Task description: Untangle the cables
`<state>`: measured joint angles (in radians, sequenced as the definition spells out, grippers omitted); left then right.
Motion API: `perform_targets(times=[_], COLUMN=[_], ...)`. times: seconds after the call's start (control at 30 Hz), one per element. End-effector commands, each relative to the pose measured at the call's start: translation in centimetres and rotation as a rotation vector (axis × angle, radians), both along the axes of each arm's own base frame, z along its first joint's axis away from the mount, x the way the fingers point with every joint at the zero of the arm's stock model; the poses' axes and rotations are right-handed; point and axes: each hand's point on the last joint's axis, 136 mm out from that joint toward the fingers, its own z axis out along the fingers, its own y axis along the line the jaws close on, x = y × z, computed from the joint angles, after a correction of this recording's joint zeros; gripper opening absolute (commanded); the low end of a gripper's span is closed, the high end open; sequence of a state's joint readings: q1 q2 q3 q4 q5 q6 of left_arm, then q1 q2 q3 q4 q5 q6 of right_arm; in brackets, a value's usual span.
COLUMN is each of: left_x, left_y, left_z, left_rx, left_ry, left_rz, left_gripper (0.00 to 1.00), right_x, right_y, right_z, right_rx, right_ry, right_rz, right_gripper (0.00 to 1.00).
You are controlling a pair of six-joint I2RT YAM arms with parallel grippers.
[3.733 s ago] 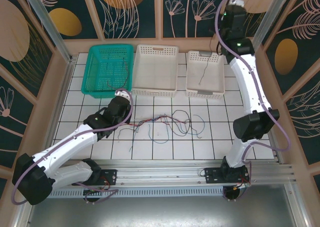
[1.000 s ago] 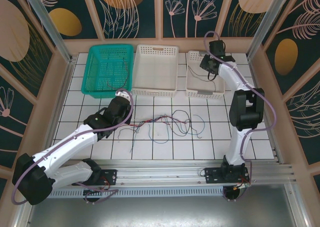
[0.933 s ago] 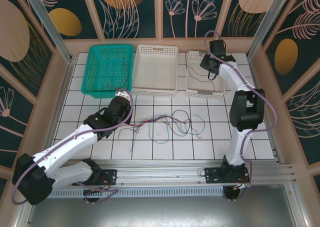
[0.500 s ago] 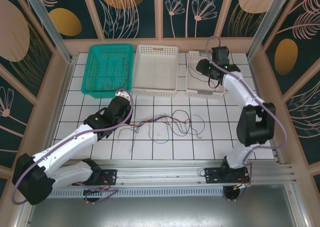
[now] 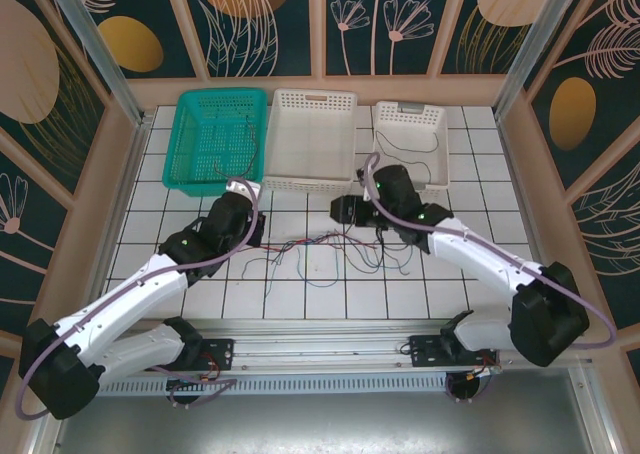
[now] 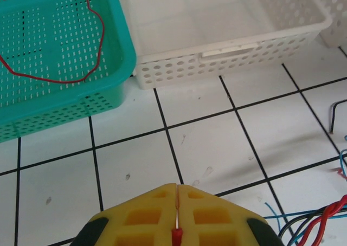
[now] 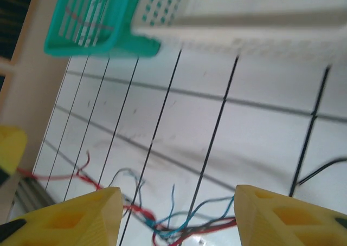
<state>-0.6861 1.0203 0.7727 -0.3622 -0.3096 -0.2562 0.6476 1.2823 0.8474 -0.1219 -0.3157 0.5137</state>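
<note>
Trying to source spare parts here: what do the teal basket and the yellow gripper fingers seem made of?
Teal basket: moulded plastic with a slight sheen, judging by the even slotted walls and rounded rim. Yellow fingers: matte and softly edged with recessed pockets, likely foam, rubber or printed plastic; the look leaves it open.

Three baskets, one teal basket [image 5: 200, 144] plus a middle white basket [image 5: 312, 139] and right white basket [image 5: 400, 124], one red cable [image 6: 49, 78], one black cable [image 5: 415, 154], several tangled cables [image 5: 330, 246].
</note>
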Motion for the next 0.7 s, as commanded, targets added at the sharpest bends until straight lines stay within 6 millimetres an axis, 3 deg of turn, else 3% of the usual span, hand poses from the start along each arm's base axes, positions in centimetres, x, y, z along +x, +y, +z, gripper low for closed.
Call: perform_targets(times=[0.0, 0.13, 0.3, 0.5, 0.67], left_x=[0.4, 0.4, 0.5, 0.4, 0.3], left_y=[-0.5, -0.3, -0.2, -0.1, -0.1], left_z=[2.1, 2.7, 3.1, 4.0, 4.6], left_rx=[-0.073, -0.084, -0.092, -0.107, -0.13], left_ry=[-0.037, -0.053, -0.063, -0.074, -0.081], left_rz=[0.008, 0.018, 0.026, 0.031, 0.034], left_gripper=[0.0, 0.0, 0.0, 0.0, 0.0], right_x=[-2.5, -5.1, -6.9, -6.9, -6.0], right_y=[1.5, 1.7, 0.8, -0.9, -3.7], right_z=[1.2, -0.7, -2.9, -4.9, -7.8], right_rx=[0.072, 0.052, 0.041, 0.014, -0.109], right_ry=[-0.026, 0.01, 0.044, 0.055, 0.052], right_rz=[0.038, 0.055, 0.035, -0.046, -0.173], right_gripper=[0.52, 0.45, 0.43, 0.39, 0.38])
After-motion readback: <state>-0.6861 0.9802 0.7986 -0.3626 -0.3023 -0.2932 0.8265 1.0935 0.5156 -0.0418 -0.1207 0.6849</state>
